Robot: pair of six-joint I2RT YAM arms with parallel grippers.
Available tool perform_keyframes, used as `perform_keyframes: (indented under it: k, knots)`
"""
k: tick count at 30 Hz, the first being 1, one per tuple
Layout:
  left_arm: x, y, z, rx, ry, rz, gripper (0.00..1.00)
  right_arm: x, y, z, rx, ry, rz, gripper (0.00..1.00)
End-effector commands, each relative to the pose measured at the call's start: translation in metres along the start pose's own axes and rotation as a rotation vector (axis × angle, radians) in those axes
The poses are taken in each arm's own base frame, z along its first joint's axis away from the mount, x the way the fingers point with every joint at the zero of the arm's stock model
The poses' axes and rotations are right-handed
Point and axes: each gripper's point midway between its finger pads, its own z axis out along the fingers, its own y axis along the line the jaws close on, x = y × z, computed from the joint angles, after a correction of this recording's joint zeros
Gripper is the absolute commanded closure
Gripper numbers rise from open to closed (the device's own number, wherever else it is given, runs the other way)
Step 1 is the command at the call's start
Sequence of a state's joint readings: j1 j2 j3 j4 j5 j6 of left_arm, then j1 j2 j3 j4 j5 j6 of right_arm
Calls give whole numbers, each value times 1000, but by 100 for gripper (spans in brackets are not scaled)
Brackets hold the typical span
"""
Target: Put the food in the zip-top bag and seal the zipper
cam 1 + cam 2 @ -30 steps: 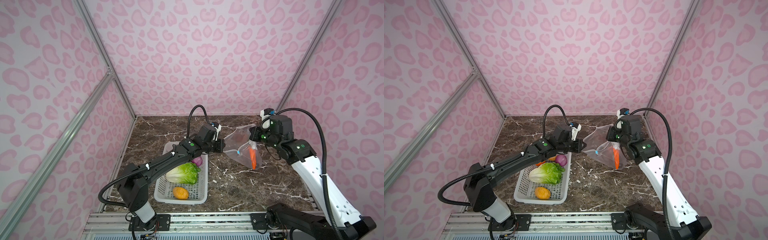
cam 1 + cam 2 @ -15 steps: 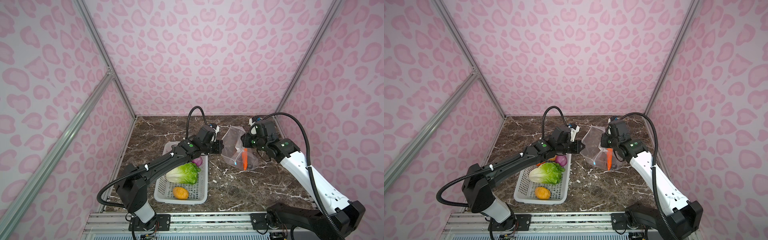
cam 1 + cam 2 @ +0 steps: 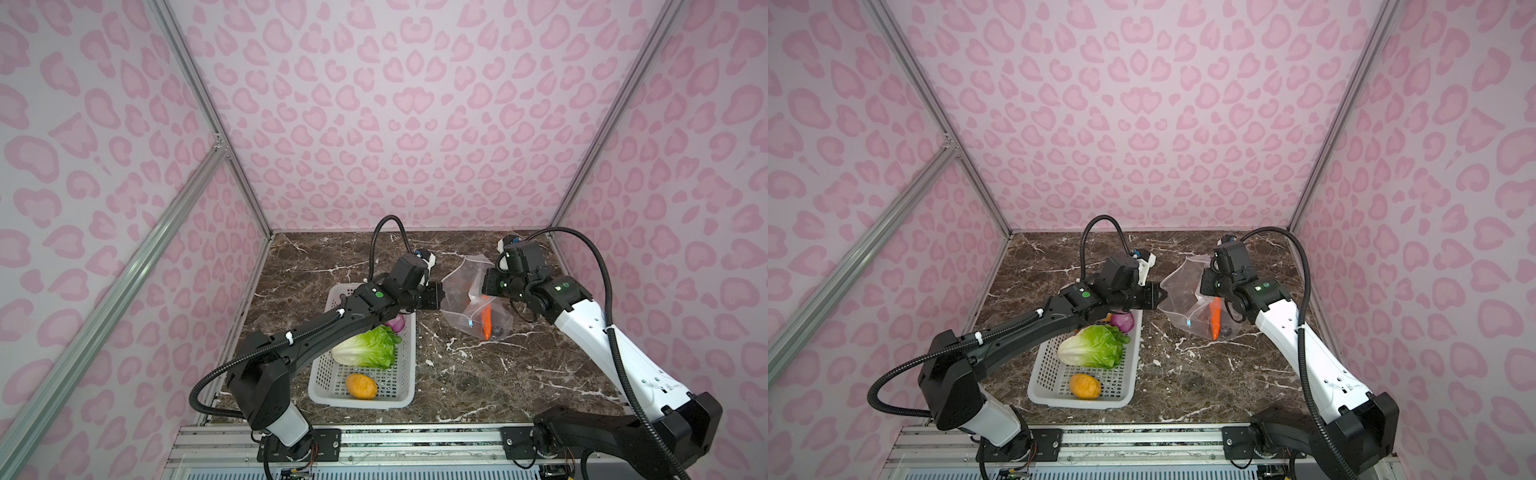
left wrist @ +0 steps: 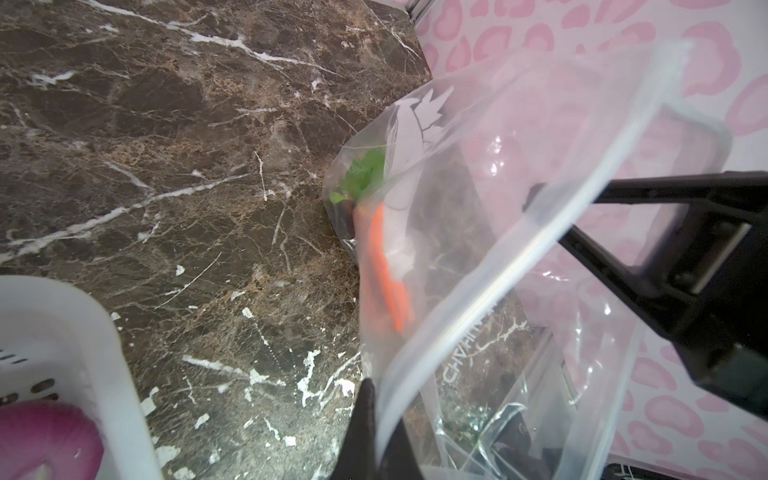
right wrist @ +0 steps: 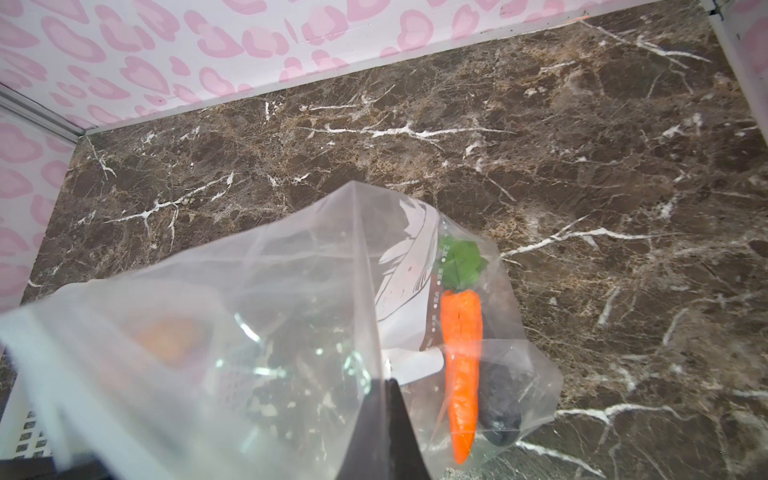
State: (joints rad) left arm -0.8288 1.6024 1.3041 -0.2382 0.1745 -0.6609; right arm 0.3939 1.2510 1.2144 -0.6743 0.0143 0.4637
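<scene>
While your left gripper (image 3: 439, 296) is clenched on one side of the zip-top bag (image 3: 459, 282) at its mouth and your right gripper (image 5: 384, 388) is pinched tight on the opposite side, the bag hangs stretched between them over the far right part of the table (image 3: 478, 374). Its lower end sags to the marble with the carrot (image 5: 459, 365) and a dark eggplant-like piece (image 5: 498, 401) touching side by side inside. The basket (image 3: 361, 402) toward the front left corner holds the lettuce head (image 3: 365, 351), purple onion (image 3: 395, 323) and yellow-orange round (image 3: 361, 385).
</scene>
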Motion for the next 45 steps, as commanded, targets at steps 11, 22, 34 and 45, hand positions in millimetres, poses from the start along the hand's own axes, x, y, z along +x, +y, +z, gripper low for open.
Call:
perform_keyframes:
  k: [11,22,34,45]
  knots:
    - [-10,1,-15,-23,-50,11,38,0,6,6,-32,-8,29,100]
    - [-23,98,-71,-271,-172,-54,26,-1,10,7,-52,-11,36,100]
    - [8,179,-41,-423,74,5,28,-1,9,8,-48,-19,35,100]
    - [39,200,5,-420,282,-19,32,0,6,6,-41,-34,23,100]
